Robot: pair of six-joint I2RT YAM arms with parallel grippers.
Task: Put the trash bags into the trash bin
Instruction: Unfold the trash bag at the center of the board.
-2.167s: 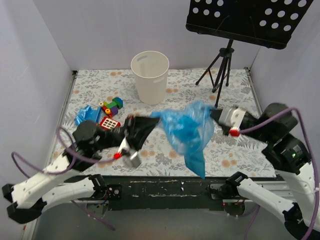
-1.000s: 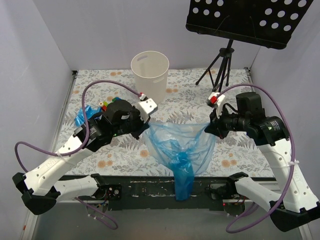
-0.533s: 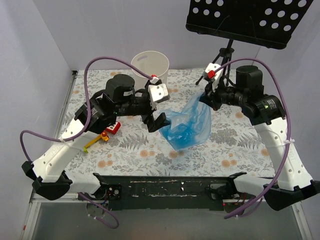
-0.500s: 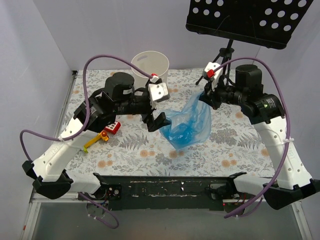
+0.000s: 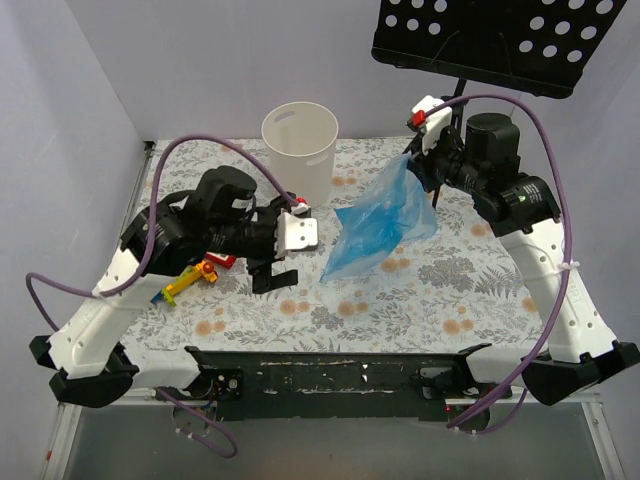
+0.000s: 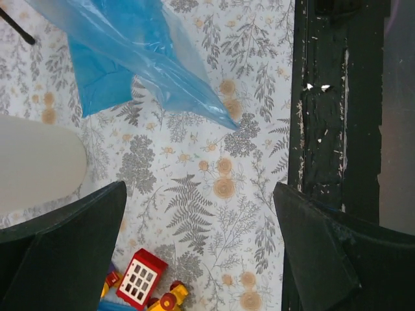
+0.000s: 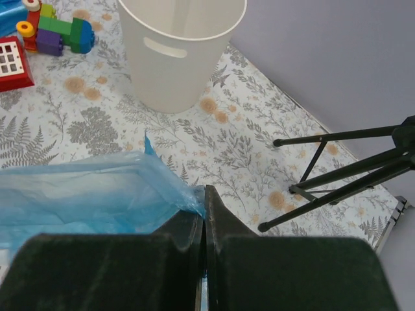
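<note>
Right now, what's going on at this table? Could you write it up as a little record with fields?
blue trash bag: hangs from the right pincer, beside the bin, not in it
trash bin: cream-white, upright, at the back of the table
left pincer: open, holding nothing
right pincer: shut on the bag's top edge
toy blocks: on the table's left side
music stand: black, perforated, back right corner
</note>
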